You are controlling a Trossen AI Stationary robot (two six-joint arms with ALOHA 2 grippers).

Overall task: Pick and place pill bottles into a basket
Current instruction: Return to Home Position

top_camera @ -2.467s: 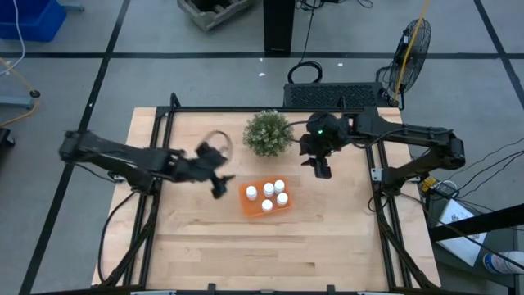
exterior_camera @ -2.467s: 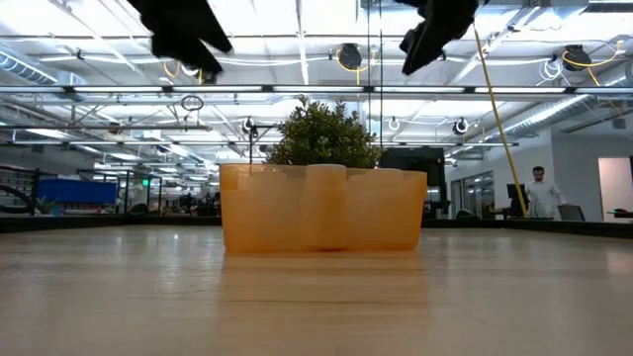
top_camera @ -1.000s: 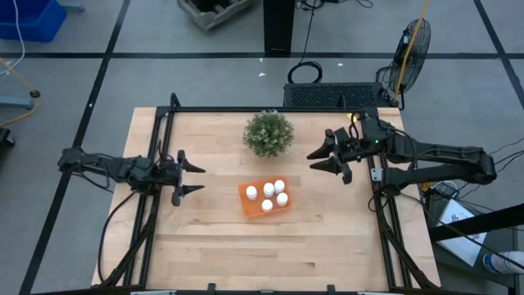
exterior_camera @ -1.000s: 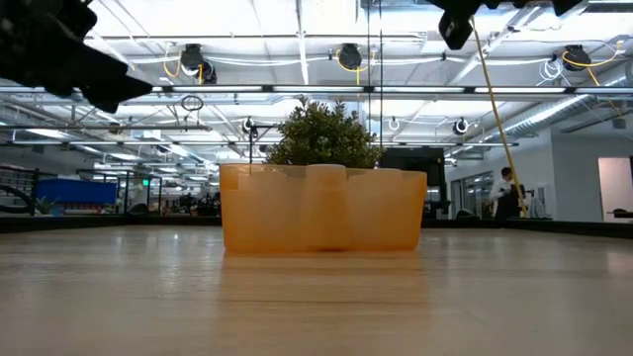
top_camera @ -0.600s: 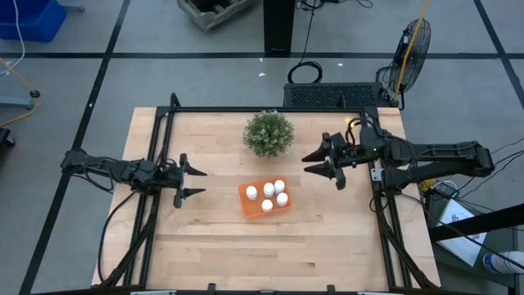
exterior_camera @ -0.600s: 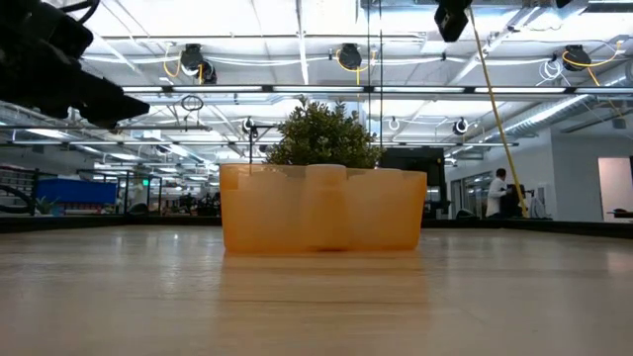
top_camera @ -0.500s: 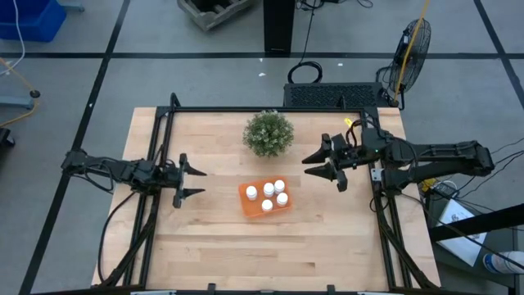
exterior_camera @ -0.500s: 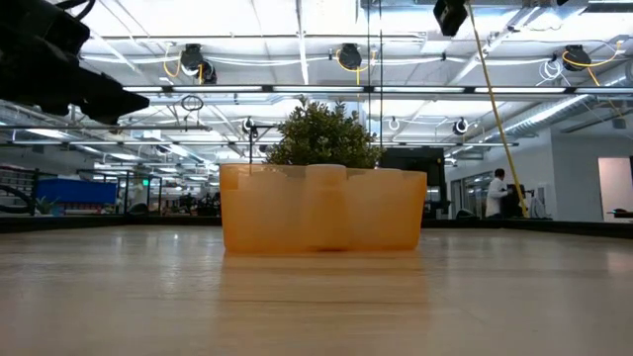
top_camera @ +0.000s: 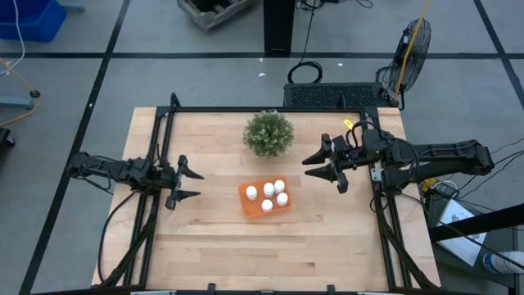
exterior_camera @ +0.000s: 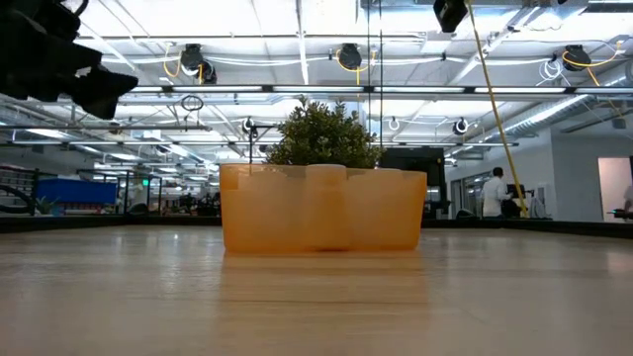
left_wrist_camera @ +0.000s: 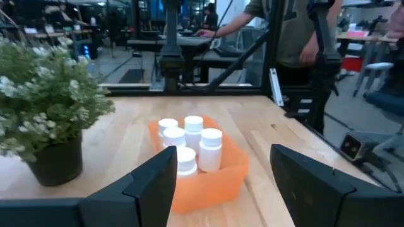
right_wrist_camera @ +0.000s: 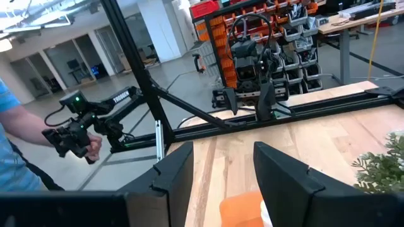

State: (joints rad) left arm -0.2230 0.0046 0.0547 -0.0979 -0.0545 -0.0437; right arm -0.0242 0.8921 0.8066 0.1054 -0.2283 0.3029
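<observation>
The orange basket [top_camera: 264,198] rests on the table's middle with several white pill bottles [top_camera: 268,195] standing upright inside it; it also shows in the low view [exterior_camera: 322,209] and the left wrist view [left_wrist_camera: 208,176], bottles [left_wrist_camera: 189,145] inside. My left gripper [top_camera: 187,184] is open and empty, left of the basket and above the table. My right gripper [top_camera: 321,167] is open and empty, right of the basket and near the plant. The right wrist view shows only a corner of the basket [right_wrist_camera: 243,211].
A round bushy green plant in a dark pot [top_camera: 268,133] stands at the table's far middle, just beyond the basket. Black frame rails [top_camera: 155,156] run along the table's left, right and far edges. People stand beyond the table [left_wrist_camera: 297,38].
My left gripper has drawn back a little toward the table's left edge, still open. My right gripper has risen and turned level and stays open. The basket and bottles have kept still.
</observation>
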